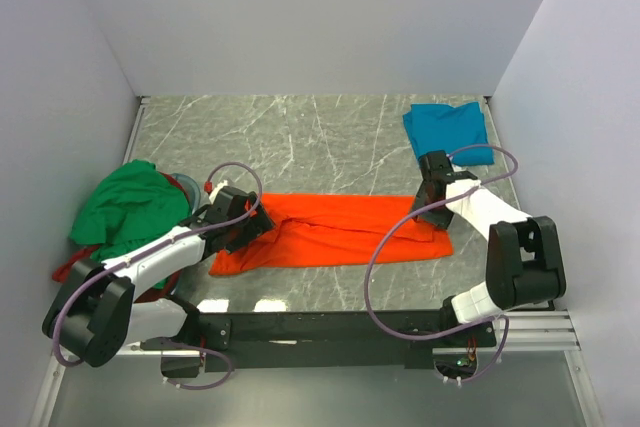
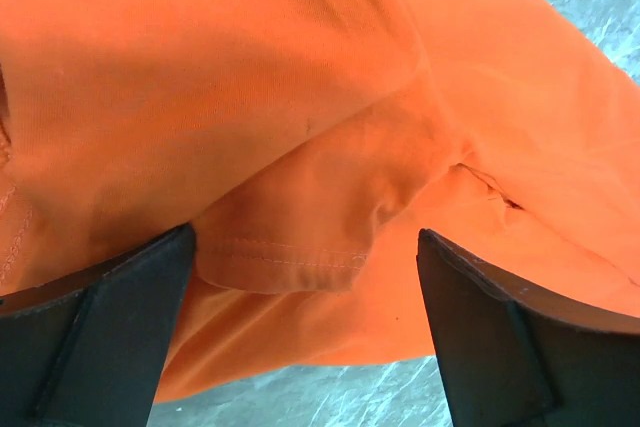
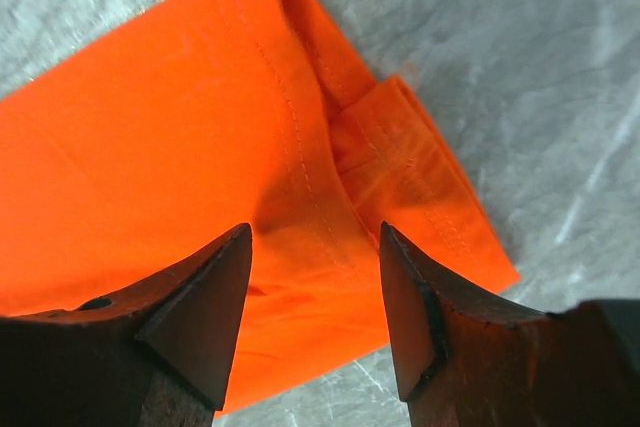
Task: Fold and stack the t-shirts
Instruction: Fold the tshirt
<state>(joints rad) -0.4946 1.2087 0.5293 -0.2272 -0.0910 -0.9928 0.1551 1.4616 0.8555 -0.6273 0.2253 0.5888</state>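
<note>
The orange t-shirt (image 1: pixel 340 229) lies folded into a long strip across the middle of the table. My left gripper (image 1: pixel 250 219) is open over its left end, where a hemmed sleeve fold (image 2: pixel 300 237) lies between the fingers (image 2: pixel 100 327). My right gripper (image 1: pixel 428 209) is open over the strip's right end (image 3: pixel 330 207), fingers (image 3: pixel 420 307) either side of a stitched hem. The teal blue t-shirt (image 1: pixel 447 131) lies folded at the back right. The green t-shirt (image 1: pixel 128 209) is bunched at the left, with a bit of dark red t-shirt (image 1: pixel 68 269) under it.
The marble table (image 1: pixel 300 137) is walled in by white panels at the left, back and right. The arms' black base rail (image 1: pixel 320 329) runs along the near edge. Purple cables loop from both arms.
</note>
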